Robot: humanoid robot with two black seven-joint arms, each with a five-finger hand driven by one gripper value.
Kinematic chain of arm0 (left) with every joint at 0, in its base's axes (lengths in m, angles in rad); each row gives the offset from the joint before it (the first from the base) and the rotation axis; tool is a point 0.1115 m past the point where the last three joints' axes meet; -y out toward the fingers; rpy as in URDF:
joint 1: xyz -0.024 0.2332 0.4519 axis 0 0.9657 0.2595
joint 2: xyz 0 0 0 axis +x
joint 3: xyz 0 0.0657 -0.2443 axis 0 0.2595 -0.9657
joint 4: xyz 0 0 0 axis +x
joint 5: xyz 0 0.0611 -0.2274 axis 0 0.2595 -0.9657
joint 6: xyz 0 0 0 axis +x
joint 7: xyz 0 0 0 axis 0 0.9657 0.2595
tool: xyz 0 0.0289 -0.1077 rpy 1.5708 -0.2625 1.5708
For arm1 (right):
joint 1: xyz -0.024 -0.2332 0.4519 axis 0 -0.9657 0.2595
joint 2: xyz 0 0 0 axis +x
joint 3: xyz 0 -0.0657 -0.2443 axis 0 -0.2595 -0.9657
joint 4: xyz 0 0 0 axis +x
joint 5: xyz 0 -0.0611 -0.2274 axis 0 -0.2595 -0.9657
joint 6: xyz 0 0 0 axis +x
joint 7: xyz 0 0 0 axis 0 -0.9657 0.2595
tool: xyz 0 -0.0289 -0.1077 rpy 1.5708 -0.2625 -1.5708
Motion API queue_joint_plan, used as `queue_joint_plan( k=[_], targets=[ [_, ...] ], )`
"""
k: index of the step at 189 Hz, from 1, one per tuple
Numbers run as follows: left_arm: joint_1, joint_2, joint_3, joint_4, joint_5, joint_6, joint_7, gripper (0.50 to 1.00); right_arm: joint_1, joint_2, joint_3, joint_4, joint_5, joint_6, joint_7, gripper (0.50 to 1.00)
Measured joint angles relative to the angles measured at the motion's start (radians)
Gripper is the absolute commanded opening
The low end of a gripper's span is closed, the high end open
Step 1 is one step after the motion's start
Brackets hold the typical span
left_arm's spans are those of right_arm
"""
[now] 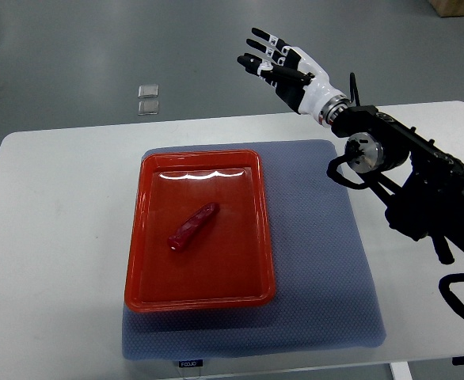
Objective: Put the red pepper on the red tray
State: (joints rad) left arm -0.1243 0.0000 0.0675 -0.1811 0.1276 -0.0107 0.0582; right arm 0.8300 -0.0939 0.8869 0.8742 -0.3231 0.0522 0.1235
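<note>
A long dark-red pepper [192, 226] lies slantwise in the middle of the red tray [145, 277], which rests on a blue-grey mat. My right hand [270, 59] is raised past the far edge of the table, up and to the right of the tray, well away from the pepper. Its black-and-white fingers [260, 41] are stretched out and hold nothing. The right arm [406, 170] runs in from the right edge across the table's right side. My left arm is nowhere in the picture.
The blue-grey mat [323, 261] covers the middle of the white table [50, 237]. Two small clear square pieces [148, 100] lie on the grey floor beyond the table's far edge.
</note>
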Motion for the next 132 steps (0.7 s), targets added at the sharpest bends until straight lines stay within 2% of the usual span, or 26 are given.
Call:
queue_joint_plan(
  k=[39, 76, 132],
  targets=[
    [0.000, 0.000, 0.000, -0.001, 0.000, 0.000, 0.000, 1.000, -0.112, 0.017, 0.124, -0.003, 0.106, 0.005, 0.006, 0.913],
    [0.000, 0.000, 0.000, -0.003, -0.001, 0.000, 0.000, 1.000, -0.165, 0.017, 0.138, -0.005, 0.120, 0.015, 0.052, 0.913],
    [0.000, 0.000, 0.000, -0.004, -0.001, 0.000, 0.000, 1.000, -0.207, 0.018, 0.138, -0.009, 0.121, 0.042, 0.059, 0.913]
  ],
)
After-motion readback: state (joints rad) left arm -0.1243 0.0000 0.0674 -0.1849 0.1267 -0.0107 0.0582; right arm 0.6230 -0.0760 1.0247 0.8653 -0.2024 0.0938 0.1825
